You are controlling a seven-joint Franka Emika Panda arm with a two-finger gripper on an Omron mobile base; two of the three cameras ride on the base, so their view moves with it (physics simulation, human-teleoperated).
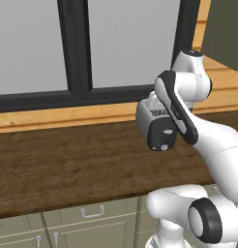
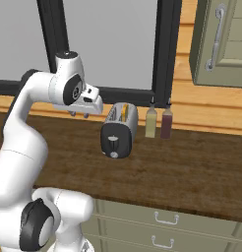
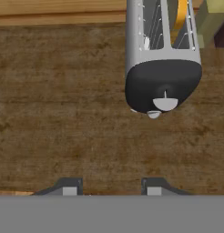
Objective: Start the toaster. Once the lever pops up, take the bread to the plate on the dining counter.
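Pincer [image 3: 108, 185] half open, empty, hovering over surface [image 3: 54, 113]; toaster [image 3: 161, 54] upper right, bread [image 3: 181, 18] in slot: light, crumbly, pinch top edge gently; lever [image 3: 165, 103] stiff.

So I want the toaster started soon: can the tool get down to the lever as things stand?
Probably yes. The tool hangs above bare worktop, its fingers apart, short of the toaster. The lever on the black end panel faces it, with nothing between.
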